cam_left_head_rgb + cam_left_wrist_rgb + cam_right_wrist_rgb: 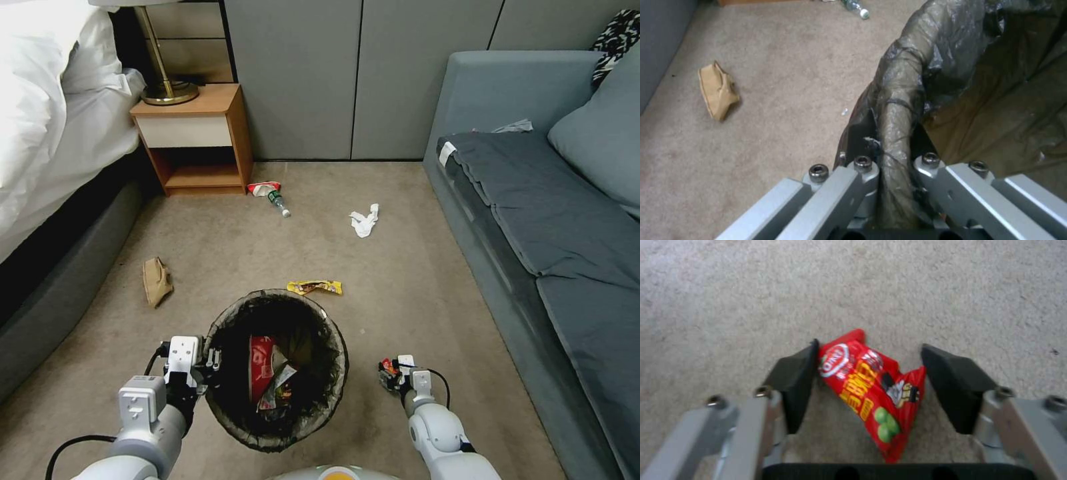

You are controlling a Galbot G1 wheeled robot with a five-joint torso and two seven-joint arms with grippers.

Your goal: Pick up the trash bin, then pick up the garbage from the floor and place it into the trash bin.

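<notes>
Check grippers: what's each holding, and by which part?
Left gripper clamps the bin by its bagged rim. Right gripper brackets a red packet; grip cannot be told.

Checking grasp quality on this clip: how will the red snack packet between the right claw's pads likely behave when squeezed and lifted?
The red packet is creased and folded, so it will probably crumple rather than resist. It looks flat and nearly empty, hence likely light. Its glossy film may slip between the pads of the right claw, which stands open around it and touches it on both sides.
</notes>
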